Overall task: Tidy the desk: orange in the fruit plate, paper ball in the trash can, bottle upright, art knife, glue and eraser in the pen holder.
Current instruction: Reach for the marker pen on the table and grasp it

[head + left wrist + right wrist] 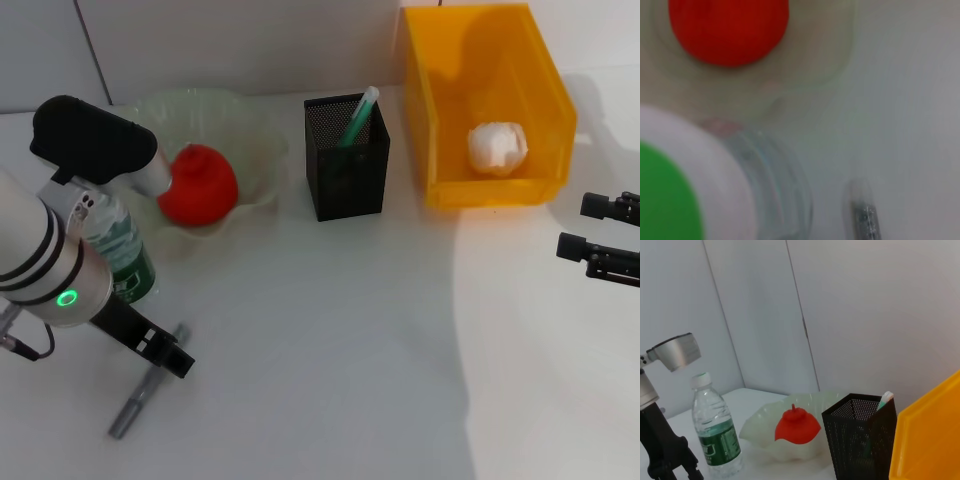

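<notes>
From the head view, the left gripper (165, 355) sits low over the white table (330, 350), its dark jaws right at the upper end of a slim grey art knife (138, 400) lying flat; whether they are spread or pinching the handle I cannot tell. Just behind the arm stands the clear plastic water bottle with a green label (125, 255), upright. The red-orange fruit (198, 185) already rests in the translucent wavy fruit plate (255, 130), a green-capped glue stick (357, 117) leans in the black mesh pen holder (347, 157), and the crumpled white paper ball (497, 146) lies in the yellow plastic bin (490, 100). The right gripper (600, 235) is parked at the table's right edge, jaws apart.

The left wrist view shows the bottle (755, 180) close beside the knife's tip (862, 212). The likely trouble: lifting or swinging the arm could clip the bottle and topple it, since it stands so near.

The right wrist view confirms the bottle (715, 427) upright beside the left arm's jaws (670, 462).
</notes>
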